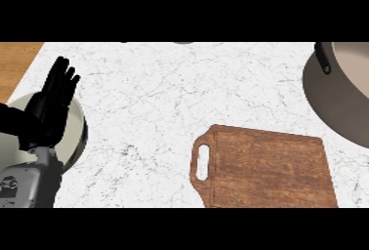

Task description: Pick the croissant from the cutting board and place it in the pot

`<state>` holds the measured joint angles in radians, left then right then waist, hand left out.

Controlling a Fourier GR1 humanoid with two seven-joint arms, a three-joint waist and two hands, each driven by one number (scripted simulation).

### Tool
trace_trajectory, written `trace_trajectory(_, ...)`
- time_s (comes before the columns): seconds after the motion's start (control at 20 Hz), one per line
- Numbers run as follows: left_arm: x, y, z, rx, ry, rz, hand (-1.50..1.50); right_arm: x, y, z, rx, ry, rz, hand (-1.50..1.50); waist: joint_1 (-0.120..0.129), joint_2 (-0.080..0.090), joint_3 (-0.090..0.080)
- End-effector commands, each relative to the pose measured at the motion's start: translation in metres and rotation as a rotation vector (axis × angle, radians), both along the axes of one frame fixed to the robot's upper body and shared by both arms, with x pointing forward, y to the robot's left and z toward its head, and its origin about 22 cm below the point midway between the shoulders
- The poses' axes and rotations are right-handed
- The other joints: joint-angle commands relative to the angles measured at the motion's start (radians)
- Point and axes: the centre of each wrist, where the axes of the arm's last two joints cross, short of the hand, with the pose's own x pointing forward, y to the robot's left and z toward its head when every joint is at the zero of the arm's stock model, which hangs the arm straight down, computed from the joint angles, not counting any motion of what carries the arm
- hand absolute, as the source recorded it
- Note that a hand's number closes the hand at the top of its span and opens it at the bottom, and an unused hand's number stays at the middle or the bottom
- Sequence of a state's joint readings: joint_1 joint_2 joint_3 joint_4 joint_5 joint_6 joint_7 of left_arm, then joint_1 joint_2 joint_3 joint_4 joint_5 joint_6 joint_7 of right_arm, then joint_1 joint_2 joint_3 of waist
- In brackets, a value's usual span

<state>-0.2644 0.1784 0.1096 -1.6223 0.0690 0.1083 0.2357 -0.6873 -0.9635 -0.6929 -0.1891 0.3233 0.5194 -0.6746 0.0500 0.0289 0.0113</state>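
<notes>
At the far left, a strip of brown wood is bordering the white marbled counter. Just below it, the grey left forearm is coming up from the lower edge. The black left hand is resting open, its fingers standing straight and pointing up the view, holding nothing. The hand is lying over a pale round dish, which is sitting at the counter's left edge and is partly hidden by it.

Right of centre, well apart from the hand, the wooden cutting board is lying flat, its slotted handle facing left. The croissant is not showing on it or anywhere else in this view.

At the upper right, the grey pot is standing near the board, cut off by the edge, with a dark handle on its rim.
</notes>
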Motion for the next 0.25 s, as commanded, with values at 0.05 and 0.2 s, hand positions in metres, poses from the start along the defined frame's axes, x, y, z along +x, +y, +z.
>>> trace_trajectory(0.05, -0.004, 0.005, 0.002, 0.018, -0.001, 0.008, 0.00, -0.018, -0.009, -0.010, 0.037, -0.042, 0.102, -1.50, 0.003, -0.004, 0.001)
trace_trajectory(0.2, -0.004, 0.000, -0.002, 0.012, -0.003, 0.008, 0.00, -0.016, -0.013, 0.009, 0.037, -0.040, 0.091, -1.50, 0.011, -0.001, 0.001)
